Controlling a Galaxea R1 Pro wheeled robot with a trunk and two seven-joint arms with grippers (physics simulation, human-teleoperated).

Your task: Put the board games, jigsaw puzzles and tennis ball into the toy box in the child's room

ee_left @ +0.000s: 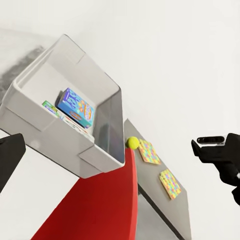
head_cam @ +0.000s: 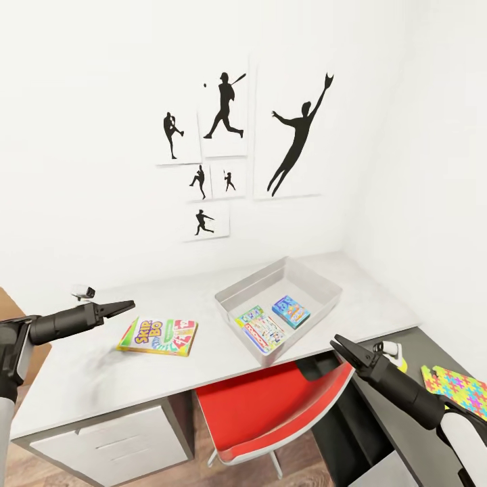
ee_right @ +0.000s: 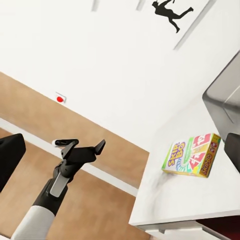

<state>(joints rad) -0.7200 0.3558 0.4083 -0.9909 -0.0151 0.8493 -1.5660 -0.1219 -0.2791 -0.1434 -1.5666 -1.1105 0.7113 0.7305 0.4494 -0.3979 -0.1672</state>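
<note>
One blue and one mostly white board game lie inside the toy box on the table; the Skip-Bo game lies beside that box; left gripper and right gripper hover, both open wide, empty

1. Board games: three. Two lie in the toy box at frame centre, one blue, one mostly white; one yellow-green-red lies at centre left on the desk.
2. Jigsaw puzzles: two, lower right of the left wrist view.
3. Tennis ball: one.
4. Toy box: one.
5. Red chair: one.
6. Wall silhouette prints: six.
</note>
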